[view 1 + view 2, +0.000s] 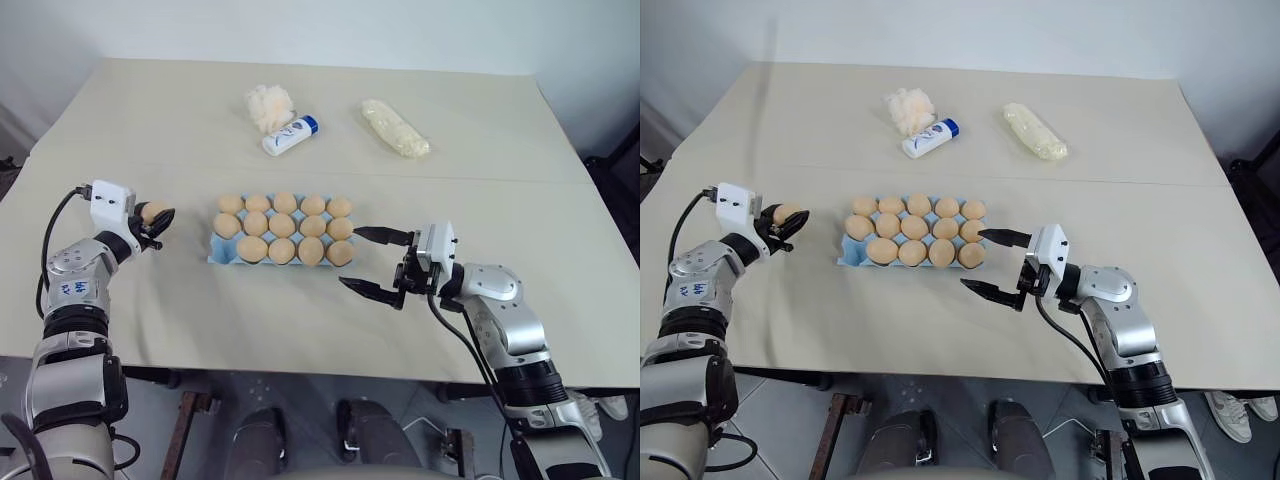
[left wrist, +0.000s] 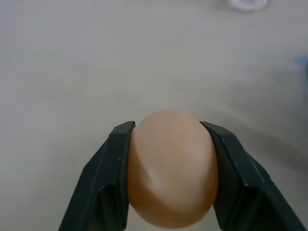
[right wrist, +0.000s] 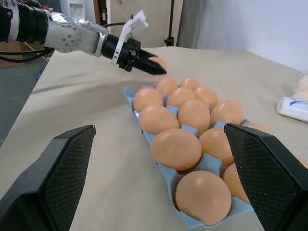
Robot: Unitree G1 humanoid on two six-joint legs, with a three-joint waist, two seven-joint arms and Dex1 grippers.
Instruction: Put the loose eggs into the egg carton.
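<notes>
Left tool [image 1: 157, 217] clamped on smooth tan oval egg [image 1: 152, 211]; right tool [image 1: 375, 263] wide, empty. Light blue moulded carton [image 1: 216, 250] just beside left tool, one cup empty. Carry level, find a free cup, lower gently.

Eggs [image 1: 285, 227]: fourteen in the carton, one [image 1: 153, 212] outside it, fifteen in all. Egg carton [image 1: 218, 249]: one. Bottle [image 1: 290, 136]: one. Fluffy puff [image 1: 269, 105]: one. Pale wrapped roll [image 1: 394, 128]: one.
</notes>
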